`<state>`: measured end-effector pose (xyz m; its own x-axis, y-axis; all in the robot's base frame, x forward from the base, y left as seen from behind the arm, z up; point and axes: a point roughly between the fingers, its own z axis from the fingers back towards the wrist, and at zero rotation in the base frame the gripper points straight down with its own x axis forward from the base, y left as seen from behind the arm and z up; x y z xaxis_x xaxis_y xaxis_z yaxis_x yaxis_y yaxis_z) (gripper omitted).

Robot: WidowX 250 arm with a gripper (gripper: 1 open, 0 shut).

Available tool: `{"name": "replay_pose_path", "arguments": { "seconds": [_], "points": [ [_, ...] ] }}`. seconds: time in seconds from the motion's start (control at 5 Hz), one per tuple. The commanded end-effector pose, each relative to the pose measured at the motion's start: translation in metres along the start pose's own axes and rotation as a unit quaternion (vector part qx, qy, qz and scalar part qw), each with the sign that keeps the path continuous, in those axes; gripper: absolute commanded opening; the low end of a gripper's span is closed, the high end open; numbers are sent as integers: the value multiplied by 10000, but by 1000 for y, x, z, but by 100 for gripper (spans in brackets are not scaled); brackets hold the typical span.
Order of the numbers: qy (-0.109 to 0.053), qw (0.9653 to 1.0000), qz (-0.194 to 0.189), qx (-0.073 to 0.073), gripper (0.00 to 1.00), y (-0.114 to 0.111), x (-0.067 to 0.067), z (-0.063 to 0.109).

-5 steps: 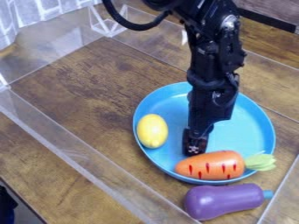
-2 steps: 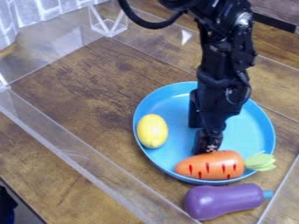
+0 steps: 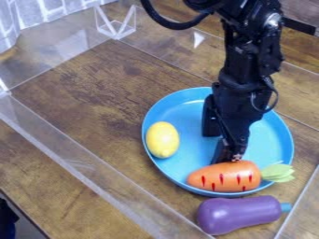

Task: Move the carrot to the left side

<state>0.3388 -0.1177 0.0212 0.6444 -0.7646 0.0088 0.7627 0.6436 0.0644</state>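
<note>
Here, the scene is read from left to right. A clear plastic barrier (image 3: pixel 75 177) runs diagonally across the brown wooden table (image 3: pixel 88 103). Right of it sits a round light-blue plastic plate (image 3: pixel 277 140). On the plate's left part lies a round yellow toy lemon (image 3: pixel 162 139). At the plate's near rim rests the small orange toy carrot (image 3: pixel 225 175), ridged with dark lines, its yellow-green leafy top (image 3: pixel 277 172) pointing right. Just off the plate, nearer the viewer, lies a purple toy eggplant (image 3: pixel 240 214).

The black robot gripper (image 3: pixel 232 149) points down over the plate, just behind the carrot. Its jaws stand apart and grip nothing; whether a fingertip touches the carrot cannot be told from this view.

Step in hand, as a judgement: the approach. The gripper appears to be aligning above the carrot, and the grasp is not yet made. The carrot lies on the right side of the table, so the transfer has not begun.

The next move calls for settling the open jaws astride the carrot's body, across its narrow width, then closing. The lemon and eggplant lie near, so the descent should stay clear of both.

No brand, label or legible writing is visible on any object.
</note>
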Motion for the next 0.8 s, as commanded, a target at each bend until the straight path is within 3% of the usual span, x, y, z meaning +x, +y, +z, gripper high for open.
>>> {"name": "replay_pose_path", "arguments": {
  "seconds": [0.0, 0.4, 0.6],
  "points": [
    [98, 9999, -76, -20, 100, -15, 13, -9],
    [117, 9991, -413, 45, 100, -13, 11, -9],
    [13, 9987, -519, 14, 100, -19, 11, -10]
  ]
}}
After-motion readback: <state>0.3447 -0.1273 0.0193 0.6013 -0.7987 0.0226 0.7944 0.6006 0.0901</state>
